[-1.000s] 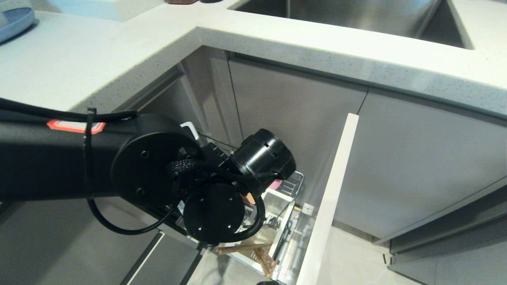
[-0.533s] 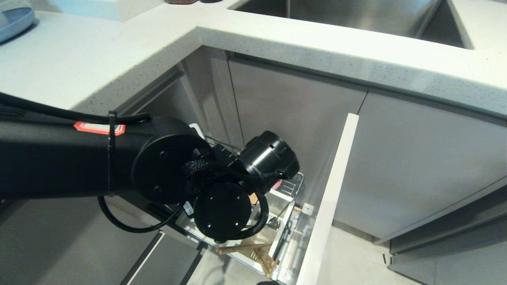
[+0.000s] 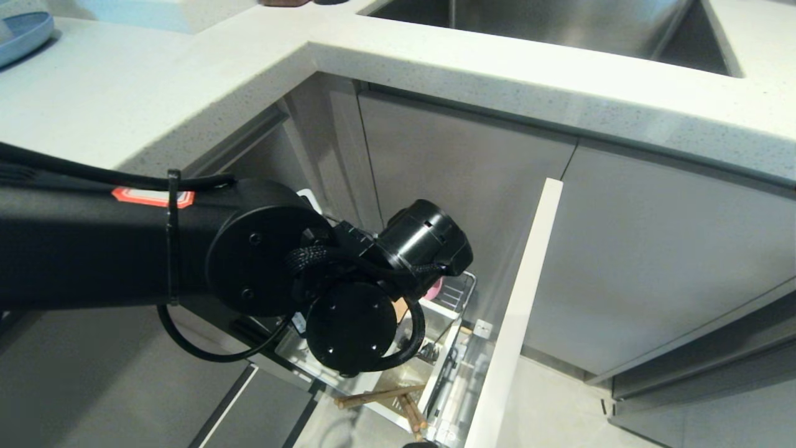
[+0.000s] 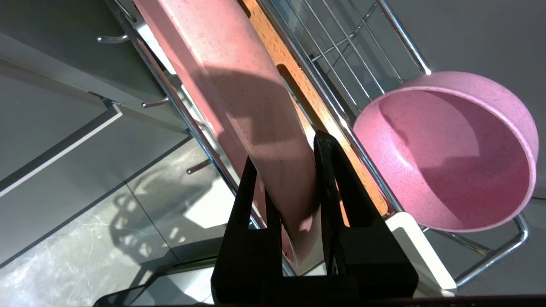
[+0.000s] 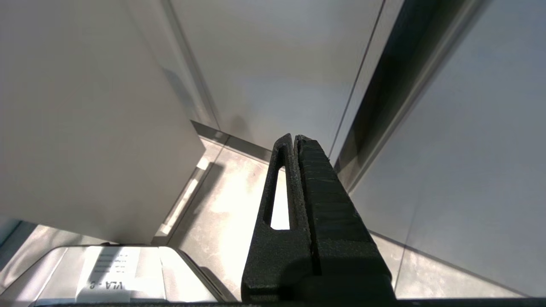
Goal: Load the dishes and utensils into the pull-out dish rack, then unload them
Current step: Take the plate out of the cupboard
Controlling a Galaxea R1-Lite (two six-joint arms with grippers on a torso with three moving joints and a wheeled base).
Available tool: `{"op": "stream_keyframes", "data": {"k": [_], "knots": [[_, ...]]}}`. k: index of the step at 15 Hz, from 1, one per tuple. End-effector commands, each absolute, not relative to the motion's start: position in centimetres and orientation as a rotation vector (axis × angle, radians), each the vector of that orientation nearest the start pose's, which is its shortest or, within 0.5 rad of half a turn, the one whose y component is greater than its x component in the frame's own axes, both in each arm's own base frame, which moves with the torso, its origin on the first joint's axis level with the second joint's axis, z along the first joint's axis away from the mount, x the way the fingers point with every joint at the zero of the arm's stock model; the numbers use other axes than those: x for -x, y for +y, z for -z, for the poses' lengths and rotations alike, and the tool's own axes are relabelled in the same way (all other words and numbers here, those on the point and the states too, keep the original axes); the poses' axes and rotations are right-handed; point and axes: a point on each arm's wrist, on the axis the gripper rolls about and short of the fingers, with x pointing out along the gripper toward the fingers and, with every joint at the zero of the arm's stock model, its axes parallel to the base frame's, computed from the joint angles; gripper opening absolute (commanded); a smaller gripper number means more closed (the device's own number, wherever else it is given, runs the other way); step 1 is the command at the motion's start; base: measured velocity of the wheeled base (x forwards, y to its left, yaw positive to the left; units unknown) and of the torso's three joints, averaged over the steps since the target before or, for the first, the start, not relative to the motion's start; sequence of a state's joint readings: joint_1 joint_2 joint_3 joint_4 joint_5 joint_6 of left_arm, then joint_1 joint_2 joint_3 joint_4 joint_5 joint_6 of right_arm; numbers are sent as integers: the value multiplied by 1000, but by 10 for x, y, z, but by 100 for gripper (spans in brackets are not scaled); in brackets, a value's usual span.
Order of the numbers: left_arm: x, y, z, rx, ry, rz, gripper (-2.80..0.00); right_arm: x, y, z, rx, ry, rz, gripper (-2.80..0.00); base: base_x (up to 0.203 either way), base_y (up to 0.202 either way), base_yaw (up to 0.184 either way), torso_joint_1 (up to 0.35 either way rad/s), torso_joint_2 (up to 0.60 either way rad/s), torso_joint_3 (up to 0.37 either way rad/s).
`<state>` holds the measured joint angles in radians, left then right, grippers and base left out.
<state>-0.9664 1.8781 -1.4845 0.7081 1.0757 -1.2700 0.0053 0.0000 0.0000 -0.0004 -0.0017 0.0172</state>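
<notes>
Left pincer [image 4: 290, 170] is clamped on the rim of the plate [image 4: 239, 94], one finger on each face, no gap showing at the pads. Plate stands on edge in the rack [image 4: 341, 115], alongside the slotted wooden board [image 4: 298, 94]. Bowl [image 4: 448, 149] sits tilted at the rack's end, just beside the board, apart from the plate.

From the head view we only see the left arm reaching down into the pulled-out rack; its wrist hides the plate. Chopsticks [image 3: 379, 396] lie crossed at the rack's near end. Fork: we can't make it out.

Our read: dishes are already racked, so we're on the unload half, plate first, grasp just made.

Next move: lift the plate straight up along its own plane until it clears the prongs and board, then swing it out towards the tabletop [image 3: 186, 93]. Watch for the rim slipping in the grip and for knocking the bowl on the way out.

Right pincer [image 5: 294, 140] is parked low by the cabinet fronts, closed and empty.
</notes>
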Motion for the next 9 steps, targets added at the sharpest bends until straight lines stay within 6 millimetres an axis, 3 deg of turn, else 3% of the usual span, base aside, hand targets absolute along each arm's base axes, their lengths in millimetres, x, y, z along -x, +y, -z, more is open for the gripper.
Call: {"op": "stream_keyframes", "data": {"k": [1, 5, 9], "knots": [[-198, -254, -209, 299, 386, -407, -280, 23, 0, -75, -17, 2, -4, -280, 0, 0, 0, 0, 0, 0], [-195, -259, -229, 347, 359, -368, -280, 23, 0, -75, -18, 2, -5, -280, 0, 0, 0, 0, 0, 0], [-183, -269, -263, 366, 309, -286, -280, 23, 0, -75, -17, 1, -4, -280, 0, 0, 0, 0, 0, 0]]}}
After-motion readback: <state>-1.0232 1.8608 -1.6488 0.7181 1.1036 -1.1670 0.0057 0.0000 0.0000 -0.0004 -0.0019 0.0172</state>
